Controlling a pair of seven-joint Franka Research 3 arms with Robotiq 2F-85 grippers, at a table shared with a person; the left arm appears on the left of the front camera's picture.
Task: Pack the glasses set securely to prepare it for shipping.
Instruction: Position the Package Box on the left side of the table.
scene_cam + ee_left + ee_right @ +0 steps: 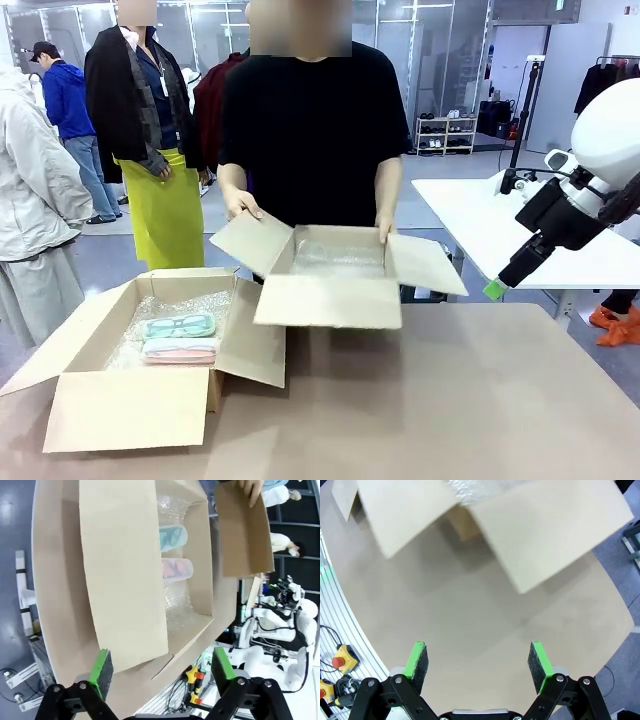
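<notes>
Big brown table underneath it all. Two open cardboard boxes on it: the person's hands hold the flaps of the far box, lined with bubble wrap. The near box sits ahead of the left gripper, whose fingers are spread wide with nothing between them. Inside it, beyond those fingertips, the mint-green pack lies just beside the salmon-pink pack. Right gripper hangs above bare tabletop, fingers spread wide, box flaps further ahead.
</notes>
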